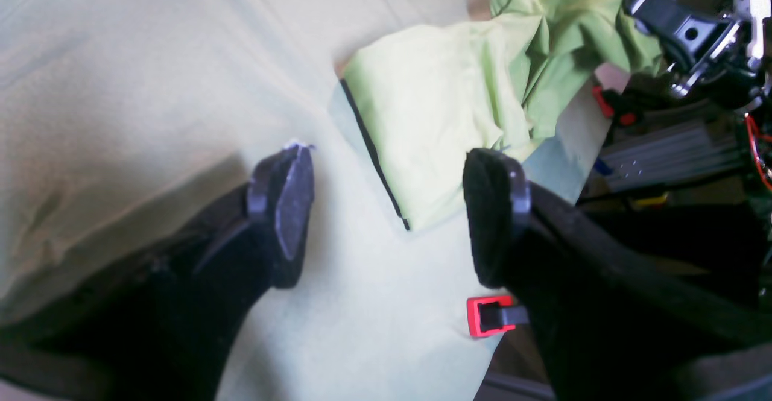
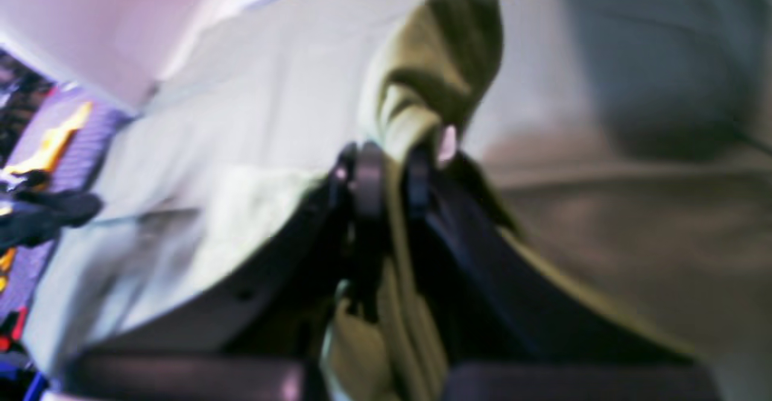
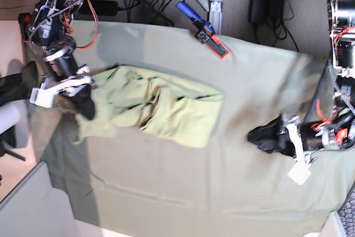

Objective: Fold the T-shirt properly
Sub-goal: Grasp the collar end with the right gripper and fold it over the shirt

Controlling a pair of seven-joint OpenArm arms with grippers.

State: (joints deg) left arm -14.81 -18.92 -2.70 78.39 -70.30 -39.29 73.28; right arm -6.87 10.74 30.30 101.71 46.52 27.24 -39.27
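T-shirt (image 2: 434,75) fabric is pinched between the closed jaws of the right gripper (image 2: 392,172), a bunched olive-shadowed fold sticking up past the fingertips while more cloth trails down between the black fingers. From that grip the pale yellow-green shirt (image 3: 161,106) spreads away across the table, crumpled and rumpled into soft ridges near the gripper, flatter toward its far end, where a straight edge lies on the grey-green table cloth (image 3: 233,181). It sits in the half of the table nearer the right arm, close to that side's edge, and has no print. In the left wrist view the smooth part shows a neat light-green panel with a dark line along one edge.

The left gripper (image 1: 386,214) hangs well apart from the shirt near the opposite edge of the table, jaws spread wide with nothing between them, only cloth below. A red clip (image 1: 482,316) sits at the cloth's edge.
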